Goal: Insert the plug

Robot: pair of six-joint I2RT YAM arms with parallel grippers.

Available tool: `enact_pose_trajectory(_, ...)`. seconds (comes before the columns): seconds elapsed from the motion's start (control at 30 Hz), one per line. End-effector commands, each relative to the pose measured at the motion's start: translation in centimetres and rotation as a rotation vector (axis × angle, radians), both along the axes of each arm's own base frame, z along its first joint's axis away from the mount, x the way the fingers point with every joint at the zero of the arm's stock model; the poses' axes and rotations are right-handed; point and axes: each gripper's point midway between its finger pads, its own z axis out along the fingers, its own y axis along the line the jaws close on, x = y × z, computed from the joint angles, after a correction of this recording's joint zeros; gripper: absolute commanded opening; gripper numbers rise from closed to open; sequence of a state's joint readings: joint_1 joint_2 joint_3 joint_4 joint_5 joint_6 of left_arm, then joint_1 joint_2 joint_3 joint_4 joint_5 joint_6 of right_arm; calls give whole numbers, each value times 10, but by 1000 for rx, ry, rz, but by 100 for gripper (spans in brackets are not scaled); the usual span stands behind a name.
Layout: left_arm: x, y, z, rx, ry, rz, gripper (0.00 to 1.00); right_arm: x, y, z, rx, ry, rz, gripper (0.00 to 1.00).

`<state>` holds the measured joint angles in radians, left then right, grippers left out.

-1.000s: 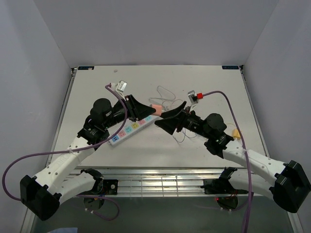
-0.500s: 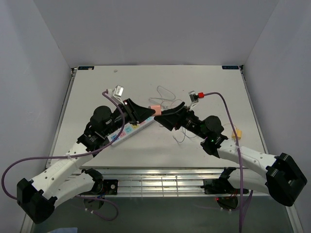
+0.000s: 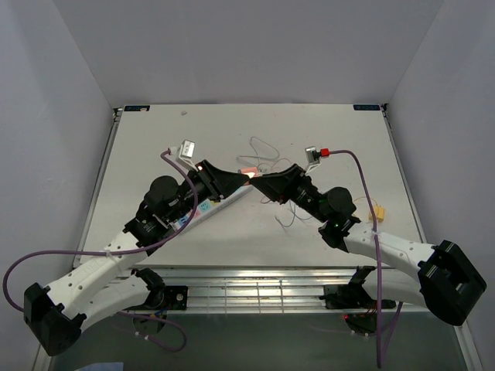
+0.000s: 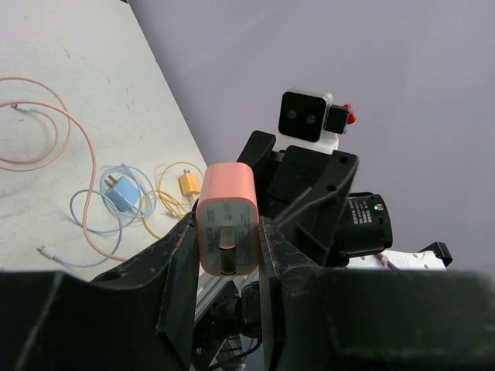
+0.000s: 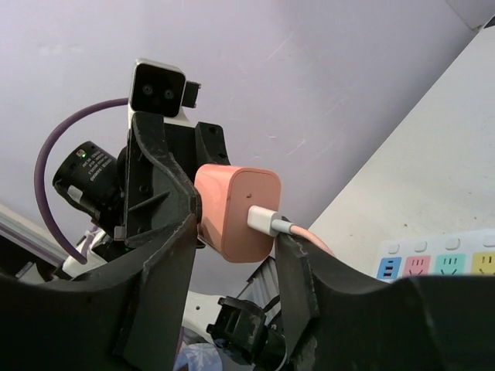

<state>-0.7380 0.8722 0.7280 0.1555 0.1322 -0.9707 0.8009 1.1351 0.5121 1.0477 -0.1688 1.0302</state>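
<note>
White arms [image 3: 93, 274], black fingers [image 4: 170, 286], purple cables [image 3: 363, 174]

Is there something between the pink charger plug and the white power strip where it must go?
Nothing visible does. The left gripper holds the pink square plastic charger plug up in the air, and the right gripper flanks it. The part of the white plastic power strip that shows is bare; the left arm hides the rest.
</note>
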Motion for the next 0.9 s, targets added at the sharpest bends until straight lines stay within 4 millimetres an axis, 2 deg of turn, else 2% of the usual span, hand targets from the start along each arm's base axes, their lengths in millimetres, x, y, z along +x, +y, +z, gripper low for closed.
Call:
enact_pose_trajectory(0.0, -13, -8, -9, 15, 24, -51, 0, 1, -11, 41, 129, -74, -46, 49)
enact_pose_trajectory(0.1, -14, -10, -14, 30, 26, -46, 0, 2, -13, 46, 148, -80, -50, 45)
enact_pose_trajectory(0.33, -12, -20, -28, 85, 43, -47, 0, 0, -9, 56, 151, -110, -30, 43)
enact_pose_trajectory(0.53, -13, -25, -31, 98, 47, -33, 0, -2, -7, 61, 162, -126, -15, 40)
enact_pose_trajectory(0.57, -11, -25, -32, 106, 50, -21, 0, -3, -6, 61, 162, -131, -7, 37)
enact_pose_trajectory(0.6, -11, -26, -34, 111, 54, -20, 0, -5, -7, 63, 170, -137, -4, 29)
enact_pose_trajectory(0.67, -10, -28, -37, 122, 57, -18, 0, -8, -6, 64, 174, -150, 10, 27)
enact_pose_trajectory(0.7, -11, -29, -36, 125, 53, -21, 0, -9, -7, 65, 181, -156, 12, 12)
enact_pose_trajectory(0.77, -8, -27, -41, 147, 77, -2, 0, -12, -10, 67, 193, -172, 14, 8)
enact_pose_trajectory(0.8, -3, -24, -37, 149, 79, 33, 0, -14, -11, 66, 193, -193, 9, 8)
enact_pose_trajectory(0.83, -1, -23, -35, 157, 79, 44, 5, -15, -13, 67, 192, -199, 6, 8)
enact_pose_trajectory(0.87, -1, -20, -42, 187, 103, 54, 18, -14, -13, 66, 185, -200, -1, 8)
